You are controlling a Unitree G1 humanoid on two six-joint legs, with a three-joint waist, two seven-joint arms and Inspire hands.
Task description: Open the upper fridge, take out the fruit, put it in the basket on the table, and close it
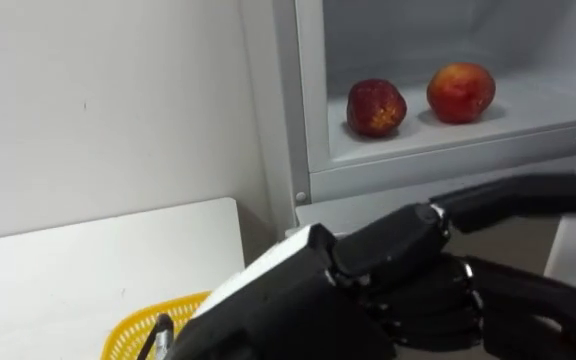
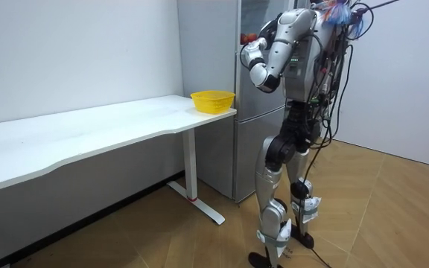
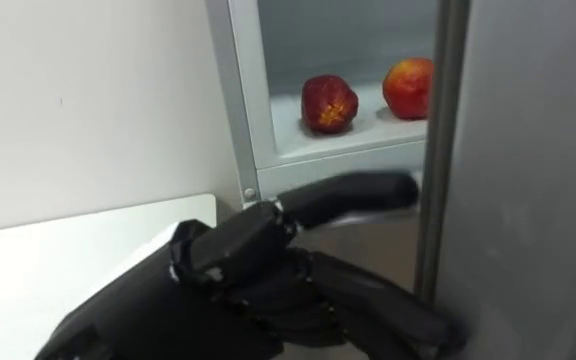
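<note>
Reaching my left hand [image 1: 408, 262] to the edge of the open fridge door [image 3: 528, 180], grip impossible to tell, I've retrieved nothing: the darker apple [image 1: 375, 107] and the brighter apple [image 1: 460, 92] both sit on the upper shelf [image 1: 538, 110].

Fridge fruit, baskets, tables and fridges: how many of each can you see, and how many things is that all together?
Fruit: 2, one dark red and one lighter red, both on the fridge shelf
Basket: 1, yellow, on the table
Table: 1, white
Fridge: 1
Total: 5
</note>
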